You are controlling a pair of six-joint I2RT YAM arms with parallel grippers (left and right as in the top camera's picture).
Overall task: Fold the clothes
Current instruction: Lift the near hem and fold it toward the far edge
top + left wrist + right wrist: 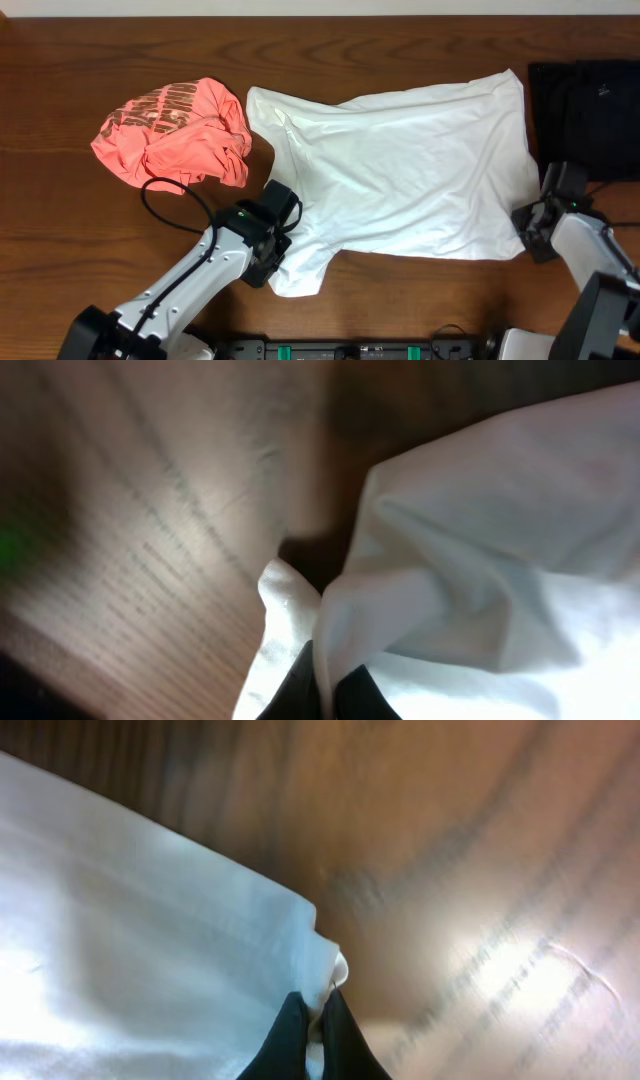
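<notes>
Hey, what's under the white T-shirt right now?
Around the white T-shirt the wooden table, the pink shirt and the black garment show; anything beneath the spread fabric is covered. The left gripper and right gripper pinch its edges.

desk [420, 300]: dark brown wood, strongly grained, smooth, with a soft sheen where light falls
white T-shirt [410, 170]: thin soft cloth, matt, creased
pink shirt [170, 135]: soft cloth, matt, crumpled, pale print
black garment [590, 110]: dark cloth, matt
left arm [200, 270]: smooth white and black shell, plastic by its look
left pincer [326, 686], right pincer [315, 1028]: black, matt
</notes>
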